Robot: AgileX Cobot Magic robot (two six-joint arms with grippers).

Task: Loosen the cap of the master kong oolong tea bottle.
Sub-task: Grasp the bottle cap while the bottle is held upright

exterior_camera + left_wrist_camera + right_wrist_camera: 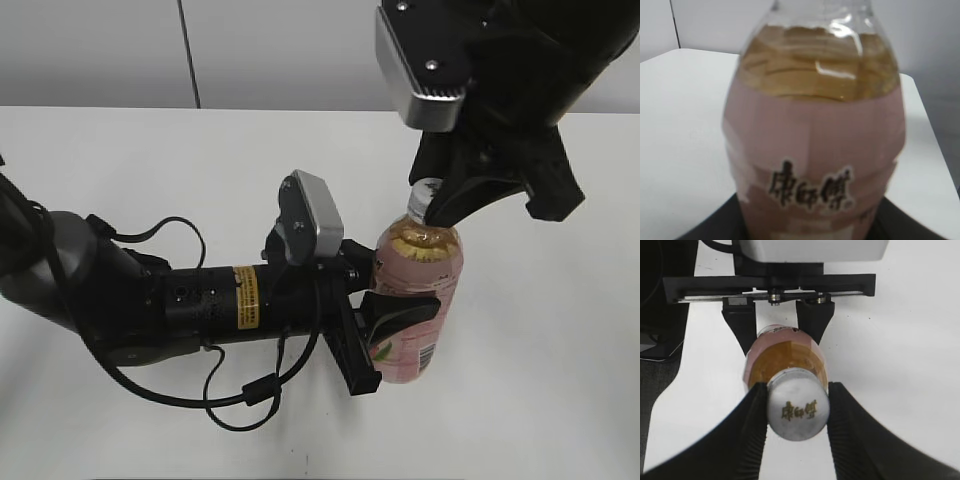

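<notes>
Bottle upright on the white counter (560, 400): left gripper (392, 308) clamps the master kong oolong tea bottle (415, 300) mid-label, nearly full, heavy, thin-walled. Above, right gripper (797, 407) fingers (752, 415) pinch the ribbed cap (797, 411), good purchase for twisting.

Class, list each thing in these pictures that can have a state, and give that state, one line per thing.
cap: on the bottle, clamped between the right gripper's fingers.
master kong oolong tea bottle: upright on the table, nearly full, held at its body.
left gripper: shut on the bottle.
right gripper: shut on the cap.
</notes>
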